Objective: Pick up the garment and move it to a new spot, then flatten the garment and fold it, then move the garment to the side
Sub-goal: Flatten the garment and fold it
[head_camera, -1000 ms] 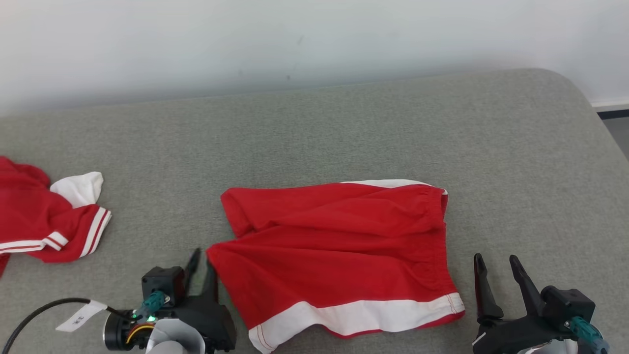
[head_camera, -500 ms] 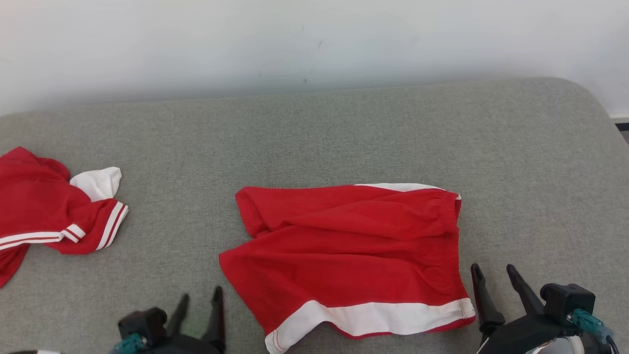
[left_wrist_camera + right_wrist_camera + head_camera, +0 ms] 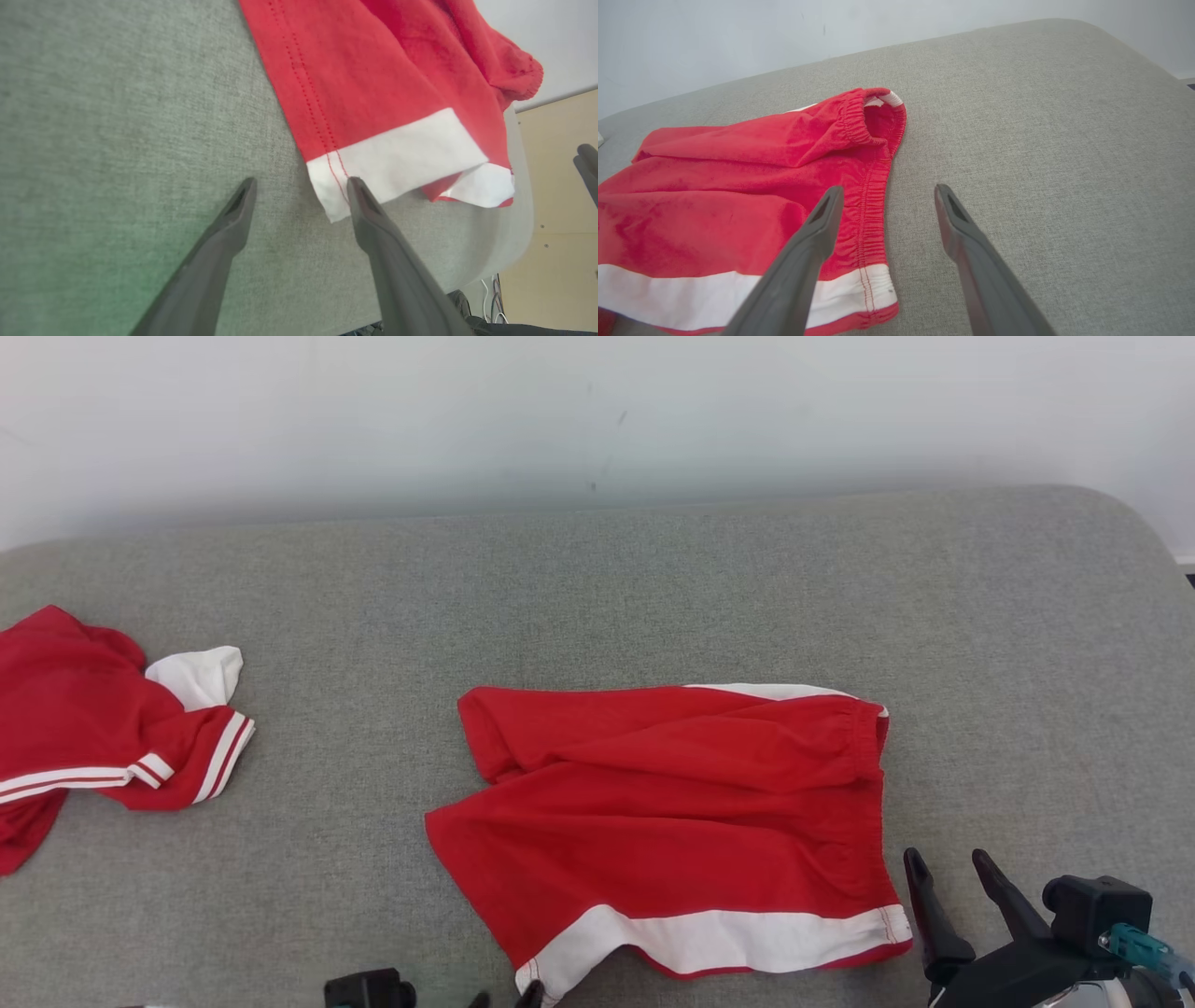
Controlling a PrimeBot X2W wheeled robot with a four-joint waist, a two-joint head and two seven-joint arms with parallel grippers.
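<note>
Red and crumpled, the garment [image 3: 84, 728] lies at the worktop's [image 3: 653, 579] centre, well apart from the jersey at the left end, so with your left gripper [image 3: 301, 182] and right gripper [image 3: 945, 859] both spread empty, reach to its near corners and pinch 1 edge layer before lifting.

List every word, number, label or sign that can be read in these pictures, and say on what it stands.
There is no readable text.
The red shorts show plain cloth, stitching and a white band.
The crumpled red jersey shows red-white striped trim and a white sleeve, with no print visible.
</note>
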